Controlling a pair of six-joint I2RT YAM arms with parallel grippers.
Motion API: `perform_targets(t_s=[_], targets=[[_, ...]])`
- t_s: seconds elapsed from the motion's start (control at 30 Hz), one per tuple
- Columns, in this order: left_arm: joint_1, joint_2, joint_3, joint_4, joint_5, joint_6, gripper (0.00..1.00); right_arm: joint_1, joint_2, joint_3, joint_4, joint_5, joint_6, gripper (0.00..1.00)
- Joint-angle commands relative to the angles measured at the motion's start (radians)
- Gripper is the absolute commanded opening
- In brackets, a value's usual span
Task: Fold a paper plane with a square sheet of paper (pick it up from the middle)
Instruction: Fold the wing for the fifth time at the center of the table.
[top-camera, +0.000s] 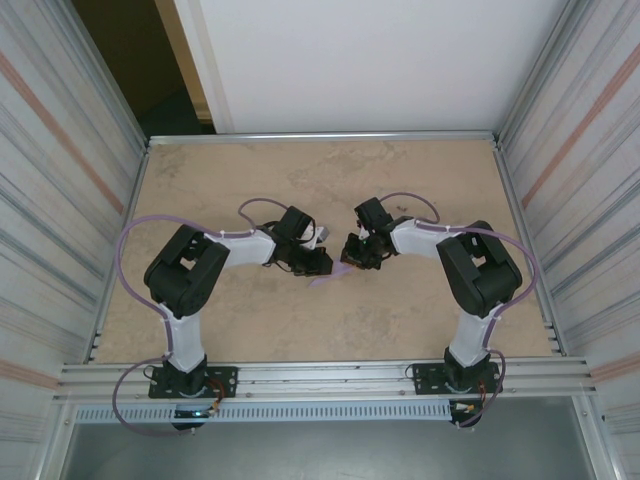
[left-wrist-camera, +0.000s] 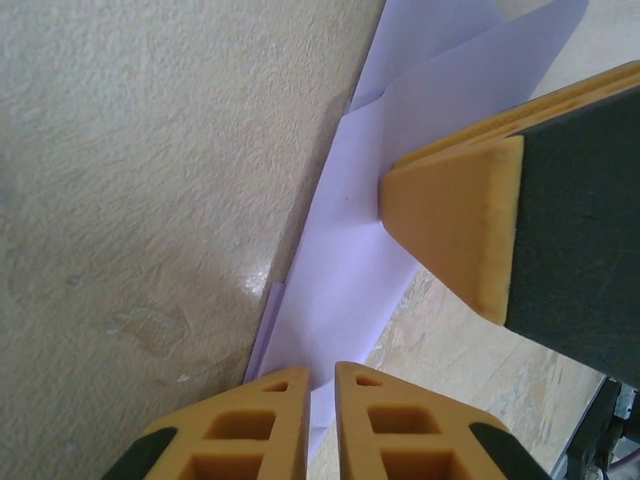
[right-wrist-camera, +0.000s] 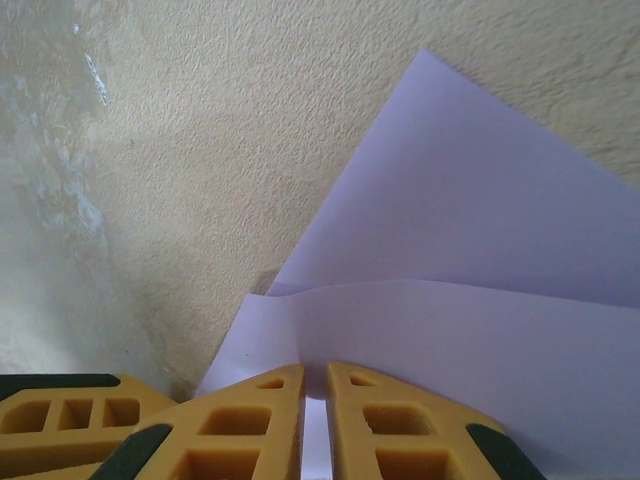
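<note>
Paper sheet (top-camera: 330, 279) at middle of table (top-camera: 250, 170) only part-folded, no plane shape yet; left gripper (left-wrist-camera: 320, 372) and right gripper (right-wrist-camera: 315, 372) both nearly closed, not pinching it.

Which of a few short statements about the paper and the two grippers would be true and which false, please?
1. The square sheet of paper is lavender. True.
2. It lies flat and unfolded on the table. False: it is bent over, with layers overlapping.
3. The left gripper stands wide open. False: its fingers are nearly together, paper in the gap.
4. The right gripper has paper between its fingertips. True.
5. Both grippers meet near the table's middle. True.
</note>
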Motion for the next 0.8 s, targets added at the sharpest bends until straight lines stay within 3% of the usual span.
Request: perform_targets(t_s=[0.0, 0.3, 0.77], targets=[[0.008, -0.063, 0.002, 0.005, 0.027, -0.014, 0.16, -0.007, 0.025, -0.059, -0.015, 0.046, 0.01, 0.14], [-0.007, -0.17, -0.102, 0.024, -0.02, -0.025, 0.2, -0.008, 0.041, -0.082, -0.003, 0.062, 0.02, 0.13], [-0.012, -0.147, -0.131, 0.004, -0.032, -0.021, 0.21, -0.008, 0.07, -0.074, -0.021, 0.068, 0.032, 0.12]])
